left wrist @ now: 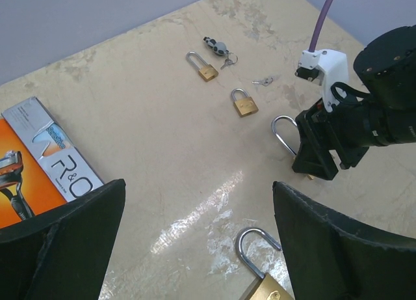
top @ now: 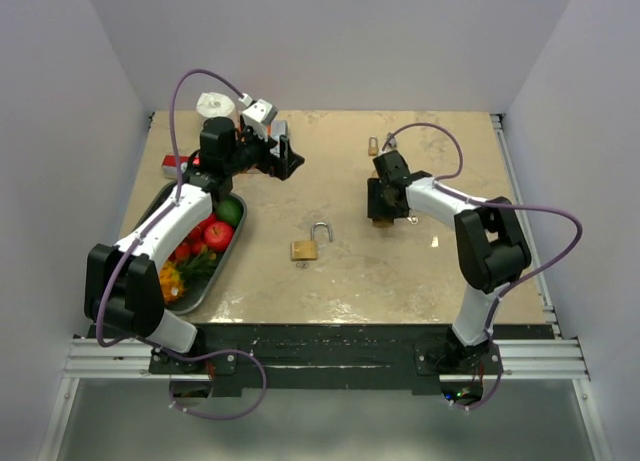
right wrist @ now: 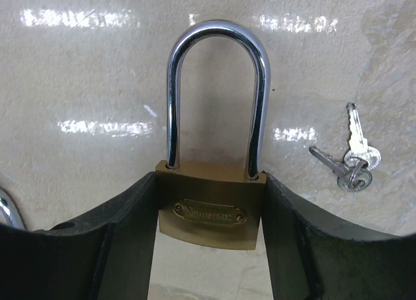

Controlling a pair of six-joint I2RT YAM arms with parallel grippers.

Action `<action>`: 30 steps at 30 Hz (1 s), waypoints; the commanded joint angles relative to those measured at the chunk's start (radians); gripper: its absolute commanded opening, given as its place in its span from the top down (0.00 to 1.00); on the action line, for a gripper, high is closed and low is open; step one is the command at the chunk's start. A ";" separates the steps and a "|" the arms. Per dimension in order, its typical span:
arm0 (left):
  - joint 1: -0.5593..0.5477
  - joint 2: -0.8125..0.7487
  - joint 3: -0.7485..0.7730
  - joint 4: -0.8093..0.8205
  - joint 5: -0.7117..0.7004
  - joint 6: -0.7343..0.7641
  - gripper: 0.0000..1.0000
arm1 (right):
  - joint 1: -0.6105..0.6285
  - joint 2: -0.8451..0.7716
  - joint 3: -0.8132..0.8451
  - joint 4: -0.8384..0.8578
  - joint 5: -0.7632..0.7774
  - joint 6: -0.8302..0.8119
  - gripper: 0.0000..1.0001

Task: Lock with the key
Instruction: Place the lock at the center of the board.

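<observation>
Only "R&" and a cut-off letter can be read, on the grey carton (left wrist: 55,150) beside the left tool's (left wrist: 198,192) finger; the padlock's (right wrist: 211,235) oval stamp is illegible.

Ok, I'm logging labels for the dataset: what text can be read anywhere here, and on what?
"R&O", cut off, on the grey box.
Oval stamp on the padlock in the right wrist view: too blurred to read.
Nothing else legible.

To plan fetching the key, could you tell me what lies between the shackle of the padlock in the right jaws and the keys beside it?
Only bare tabletop, as the right wrist view shows, between the padlock shackle and the keys.
</observation>
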State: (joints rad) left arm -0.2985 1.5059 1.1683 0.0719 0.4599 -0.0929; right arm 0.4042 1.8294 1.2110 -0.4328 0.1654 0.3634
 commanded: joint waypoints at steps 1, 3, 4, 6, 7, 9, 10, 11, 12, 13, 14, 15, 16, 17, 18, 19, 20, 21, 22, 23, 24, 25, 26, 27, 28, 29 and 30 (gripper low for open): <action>0.007 -0.032 -0.001 0.023 0.017 0.016 0.01 | -0.016 0.025 0.067 0.034 0.036 0.046 0.96; 0.007 -0.032 -0.001 0.019 0.017 0.021 0.01 | -0.018 0.037 0.074 0.039 0.045 0.043 0.85; 0.007 -0.030 -0.001 0.014 0.017 0.028 0.01 | -0.019 0.042 0.076 0.039 0.043 0.045 0.84; 0.007 -0.026 0.001 -0.004 0.019 0.039 0.01 | -0.022 0.048 0.076 0.039 0.042 0.046 0.75; 0.007 -0.023 0.010 -0.015 0.020 0.054 0.01 | -0.024 0.050 0.078 0.036 0.040 0.048 0.73; 0.007 -0.010 0.022 -0.055 0.040 0.073 0.01 | -0.025 0.051 0.073 0.035 0.043 0.048 0.59; 0.009 -0.006 0.036 -0.067 0.046 0.082 0.01 | -0.025 0.053 0.070 0.034 0.046 0.048 0.55; 0.007 0.008 0.045 -0.114 0.054 0.088 0.01 | -0.025 0.050 0.067 0.035 0.048 0.048 0.48; 0.007 0.017 0.063 -0.133 0.080 0.100 0.01 | -0.027 0.051 0.065 0.035 0.045 0.048 0.44; 0.007 0.025 0.071 -0.153 0.092 0.137 0.01 | -0.028 0.048 0.068 0.034 0.045 0.046 0.41; 0.009 0.040 0.082 -0.188 0.100 0.145 0.01 | -0.028 0.047 0.070 0.034 0.042 0.043 0.33; 0.009 0.045 0.094 -0.204 0.112 0.150 0.01 | -0.028 0.047 0.076 0.034 0.042 0.040 0.28; 0.009 0.050 0.097 -0.214 0.117 0.169 0.01 | -0.028 0.045 0.082 0.031 0.043 0.037 0.24; 0.009 0.054 0.099 -0.233 0.126 0.182 0.01 | -0.027 0.042 0.087 0.028 0.042 0.035 0.17; 0.009 0.054 0.099 -0.238 0.138 0.192 0.01 | -0.027 0.039 0.099 0.022 0.043 0.034 0.13; 0.007 0.056 0.100 -0.245 0.144 0.211 0.01 | -0.027 0.038 0.104 0.017 0.037 0.034 0.10; 0.007 0.059 0.102 -0.263 0.154 0.225 0.01 | -0.028 0.028 0.108 0.016 0.036 0.031 0.04; 0.007 0.060 0.108 -0.277 0.180 0.243 0.01 | -0.028 0.024 0.116 0.011 0.031 0.028 0.01; 0.009 0.062 0.111 -0.293 0.192 0.284 0.01 | -0.027 0.018 0.120 0.009 0.029 0.016 0.01; 0.009 0.063 0.114 -0.322 0.209 0.309 0.01 | -0.028 -0.001 0.122 0.012 0.020 0.006 0.01; 0.007 0.066 0.120 -0.346 0.245 0.343 0.01 | -0.028 -0.016 0.124 0.017 0.019 -0.006 0.01; 0.007 0.069 0.122 -0.372 0.264 0.426 0.01 | -0.027 -0.034 0.122 0.035 0.016 -0.039 0.01; 0.007 0.076 0.123 -0.432 0.298 0.474 0.01 | -0.028 -0.051 0.122 0.048 0.005 -0.059 0.01; 0.006 0.079 0.120 -0.464 0.310 0.575 0.01 | -0.028 -0.099 0.114 0.075 -0.001 -0.081 0.01; 0.002 0.085 0.119 -0.527 0.319 0.626 0.01 | -0.028 -0.120 0.108 0.094 -0.006 -0.124 0.01; -0.001 0.089 0.108 -0.550 0.315 0.669 0.01 | -0.028 -0.172 0.101 0.110 -0.018 -0.144 0.01; -0.013 0.094 0.097 -0.570 0.304 0.747 0.01 | -0.028 -0.197 0.082 0.150 -0.020 -0.171 0.01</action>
State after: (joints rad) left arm -0.2970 1.5803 1.2518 -0.3405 0.6956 0.3458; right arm 0.3790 1.7985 1.2896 -0.4175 0.1616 0.3073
